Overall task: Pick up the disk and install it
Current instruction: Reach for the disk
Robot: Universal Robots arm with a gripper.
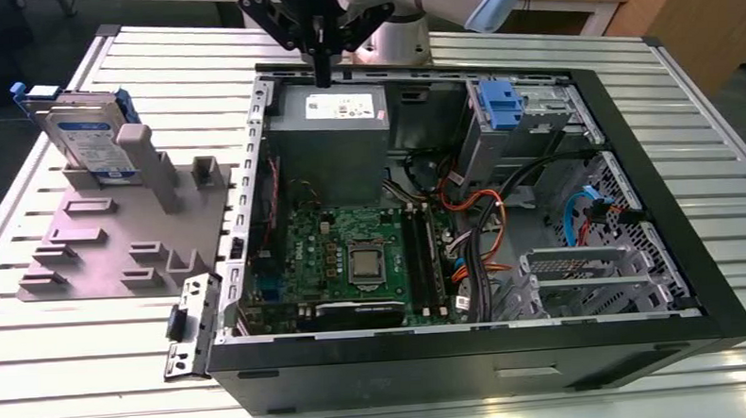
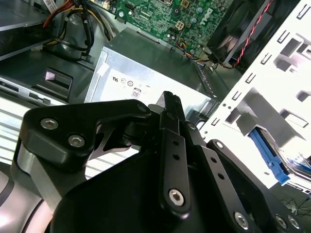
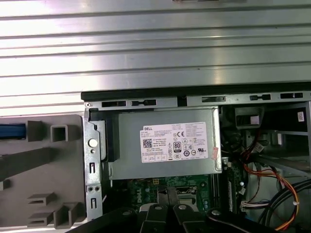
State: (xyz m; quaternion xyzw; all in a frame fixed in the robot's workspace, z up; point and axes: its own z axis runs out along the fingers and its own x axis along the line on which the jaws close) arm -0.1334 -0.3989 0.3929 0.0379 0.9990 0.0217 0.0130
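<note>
Slatted bench [image 1: 90, 372] carries an open computer case [image 1: 480, 355] and a grey holder [image 1: 110, 249]. The disk [image 1: 87, 136] stands upright in the holder, well apart from the claw [image 1: 325, 74], empty with fingers together above the power supply [image 1: 326, 150]. Judgement: grip the disk squarely, lift straight.
</note>
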